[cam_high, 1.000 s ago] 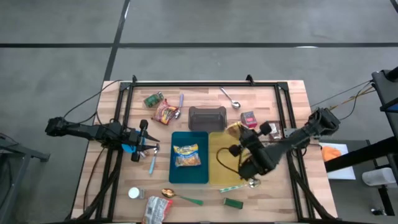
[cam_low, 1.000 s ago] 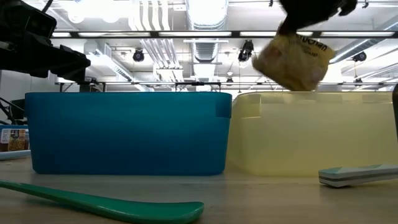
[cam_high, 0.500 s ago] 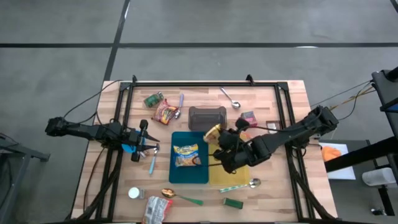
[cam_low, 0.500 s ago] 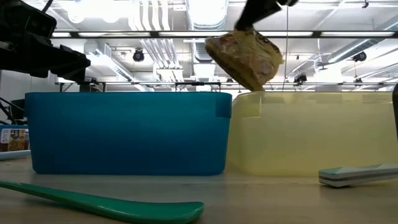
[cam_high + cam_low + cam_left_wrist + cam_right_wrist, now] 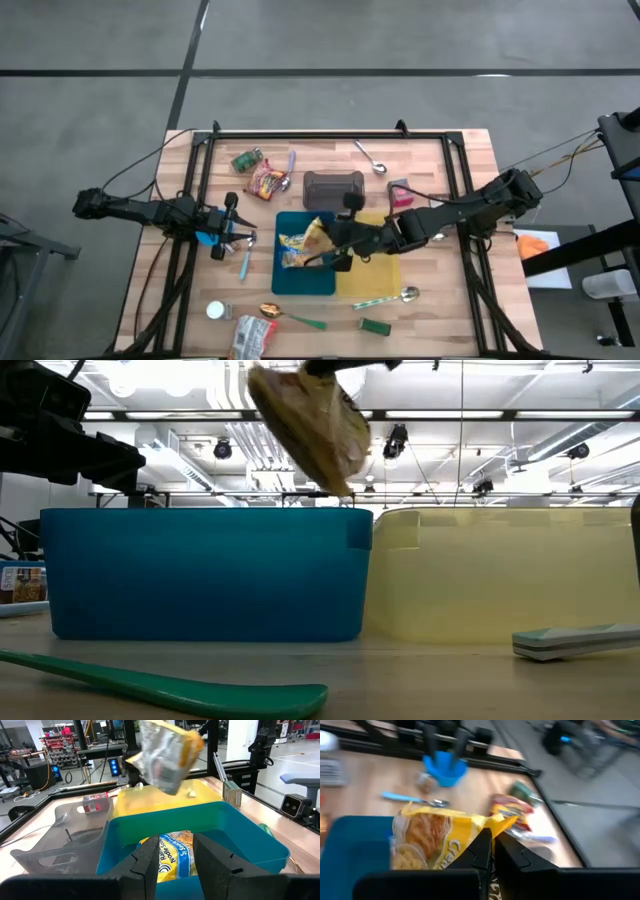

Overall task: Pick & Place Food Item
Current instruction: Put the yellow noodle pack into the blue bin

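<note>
Right gripper (image 5: 335,232): centre of the high view, reaching in from the right; jaws shut tight on the upper edge of the yellow packet (image 5: 316,236), so that the bag hangs free below and can be let go without pushing.
Yellow packet: crinkled foil-like pouch, soft and puffy, yellow print on one face, silvery on the other; held in the air above the right part of the blue bin (image 5: 284,284), clear of its rim in the low view.
Blue bin: rigid plastic, rectangular, smooth opaque walls; centre of the high view, touching the yellow bin (image 5: 372,285) on its right side.
Noodle packet (image 5: 171,857): flat yellow pouch already lying on the blue bin's floor, lower centre of the left wrist view; probably the reason why the new packet is carried here, food with food.
Yellow bin: same shape, translucent pale plastic; contents not clear.
Left gripper (image 5: 233,233): centre left of the high view, beside the blue bin, waiting; jaws narrowly apart, nothing between them; well placed to watch the bin.
Grey tray (image 5: 333,189): dark translucent plastic, upper centre, behind both bins.
Green-handled spoon (image 5: 160,687): shiny copper-coloured metal bowl, lying flat on the wooden worktop (image 5: 440,300), lower left of the low view.
Step, as judged: carrying almost finished, release into the blue bin not yet done.
</note>
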